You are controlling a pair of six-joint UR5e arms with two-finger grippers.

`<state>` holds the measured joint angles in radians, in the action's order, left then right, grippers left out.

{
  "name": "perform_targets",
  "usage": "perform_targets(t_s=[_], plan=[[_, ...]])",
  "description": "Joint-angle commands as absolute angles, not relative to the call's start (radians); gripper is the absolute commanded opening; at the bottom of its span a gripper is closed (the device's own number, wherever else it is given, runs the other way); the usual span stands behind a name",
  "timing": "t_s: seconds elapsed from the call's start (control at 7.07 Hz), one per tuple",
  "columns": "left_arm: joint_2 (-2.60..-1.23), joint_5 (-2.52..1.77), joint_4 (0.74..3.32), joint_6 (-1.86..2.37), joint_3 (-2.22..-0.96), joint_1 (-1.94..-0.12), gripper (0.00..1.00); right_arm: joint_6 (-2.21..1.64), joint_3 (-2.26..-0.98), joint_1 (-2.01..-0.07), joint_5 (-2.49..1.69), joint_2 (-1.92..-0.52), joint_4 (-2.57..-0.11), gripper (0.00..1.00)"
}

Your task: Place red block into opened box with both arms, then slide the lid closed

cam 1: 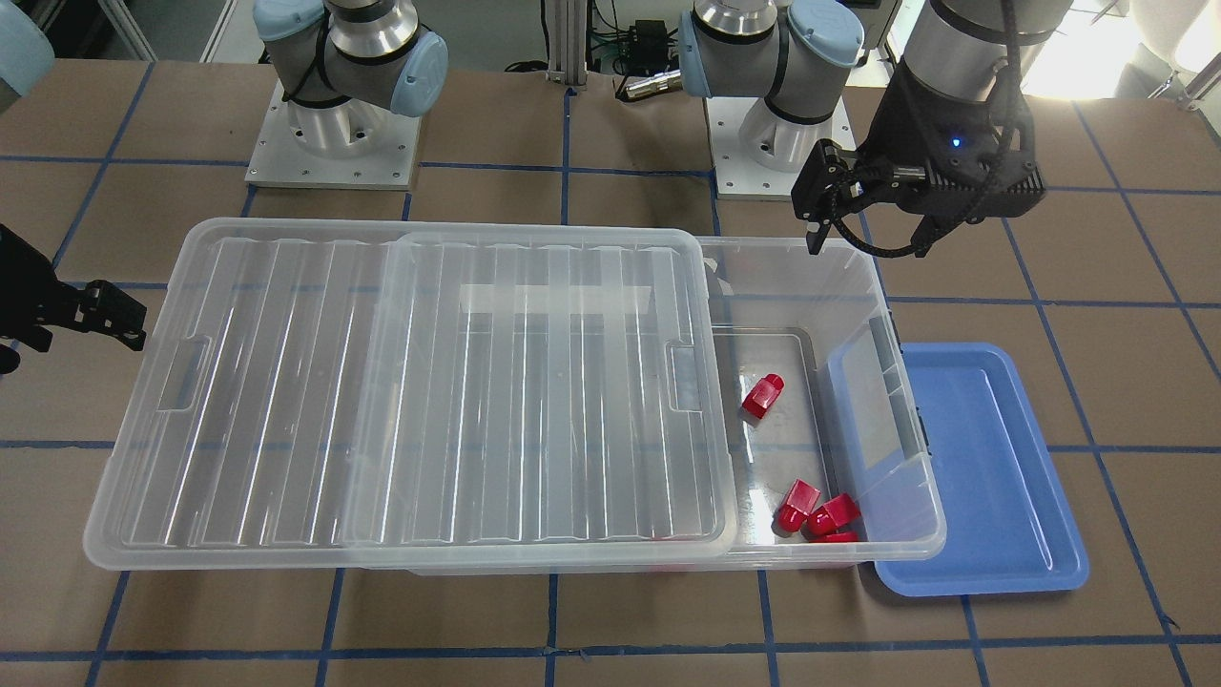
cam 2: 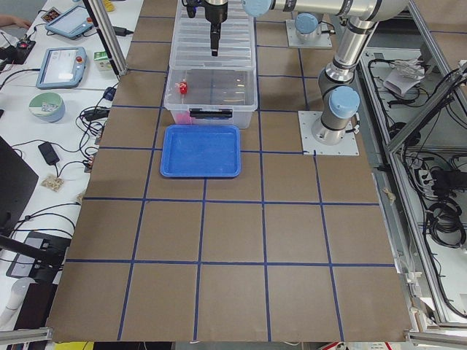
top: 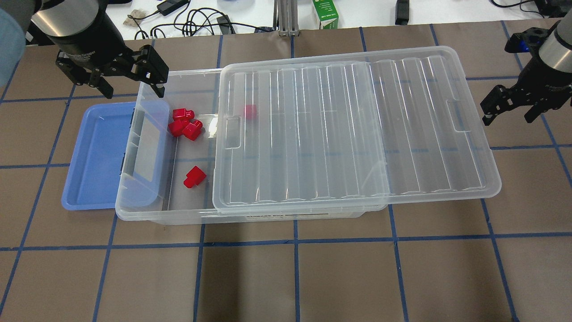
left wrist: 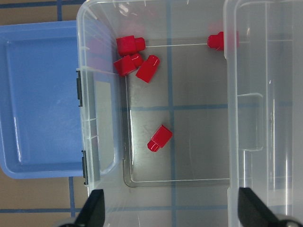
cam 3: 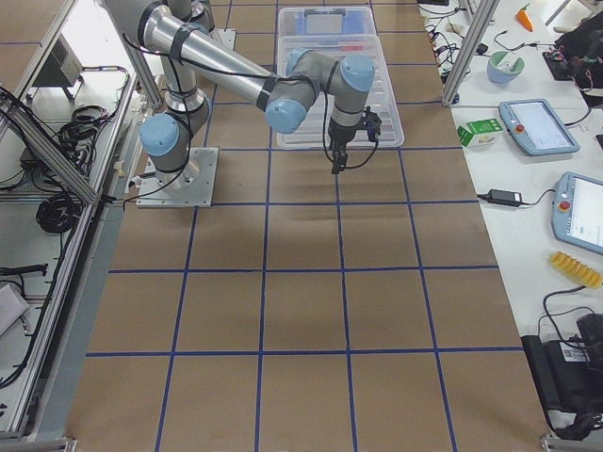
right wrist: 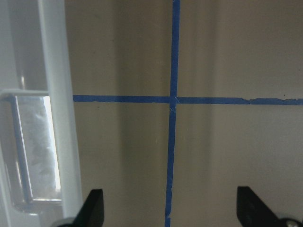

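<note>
Lid [top: 357, 129] half-slid across the box [top: 134, 210], five red blocks [top: 194, 176] inside.
Left hand [top: 132, 87] hangs released above the box's uncovered end; right hand [top: 511, 114], also released, is beside the lid's overhanging end.

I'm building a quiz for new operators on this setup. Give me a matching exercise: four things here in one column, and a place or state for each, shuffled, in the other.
1. lid
2. blue tray
3. red blocks
4. right gripper

A. lying inside the box
B. empty, on the table by the box's short end
C. resting on the box, slid partway off
D. open, over bare table past the lid's overhanging end

Pairs: 1-C, 2-B, 3-A, 4-D.
</note>
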<state>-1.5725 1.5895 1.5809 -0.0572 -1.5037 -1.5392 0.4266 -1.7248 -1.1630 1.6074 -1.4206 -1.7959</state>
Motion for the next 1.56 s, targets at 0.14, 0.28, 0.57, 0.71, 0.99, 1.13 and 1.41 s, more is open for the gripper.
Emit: perform_targets(t_s=[0.14,0.28,0.57,0.71,0.99,1.13,1.41], plan=[[-1.577,1.592,1.582,-0.055,-1.508,-1.540,1.00,0.364,-1.730,-1.210,1.582,-1.413,-1.787,1.00],[-1.577,1.588,1.582,-0.055,-1.508,-1.540,1.00,0.324,-1.730,-1.259,1.571,-1.408,-1.789,1.00],[-1.571,1.592,1.582,-0.055,-1.508,-1.542,1.00,0.258,-1.727,-1.362,1.571,-1.407,-1.801,1.00],[-1.577,1.592,1.580,-0.055,-1.508,-1.542,1.00,0.230,-1.723,-1.415,1.569,-1.407,-1.802,1.00],[-1.575,1.592,1.578,-0.055,-1.508,-1.540,1.00,0.213,-1.727,-1.465,1.569,-1.407,-1.815,1.00],[-1.577,1.592,1.578,-0.055,-1.508,-1.542,1.00,0.190,-1.727,-1.491,1.550,-1.407,-1.813,1.00],[-1.572,1.588,1.580,-0.054,-1.508,-1.542,1.00,0.192,-1.715,-1.509,1.546,-1.401,-1.825,1.00]])
